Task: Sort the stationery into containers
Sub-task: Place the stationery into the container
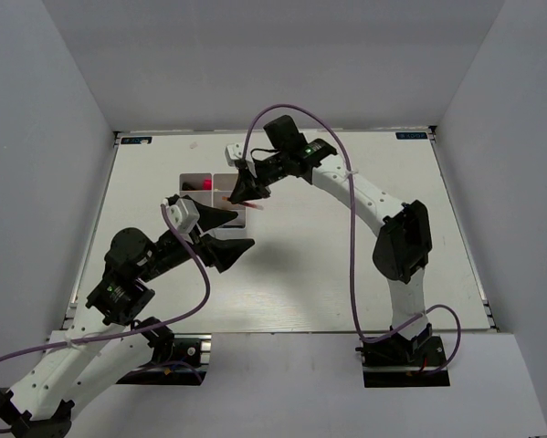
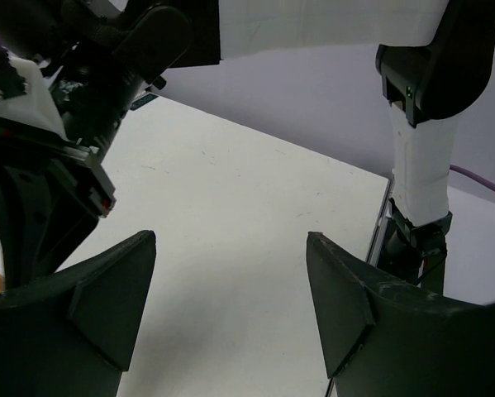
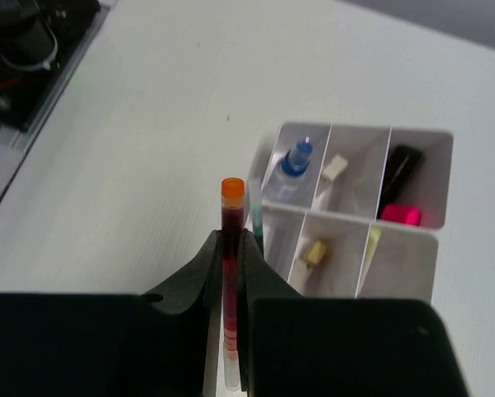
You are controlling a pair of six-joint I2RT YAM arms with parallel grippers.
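Observation:
My right gripper is shut on a thin red pen with an orange cap, which stands up between the fingers just left of the white container. Its cells hold a green pen, a white stick with a blue end, a small white block, a yellow piece and a black marker with a pink end. From above, the right gripper hovers at the container's right side. My left gripper stands open over bare table just below it, its fingers apart with nothing between.
The right arm's base rises at the table's near edge, to the right in the left wrist view. Grey walls close in the table on three sides. A purple cable hangs along the right arm.

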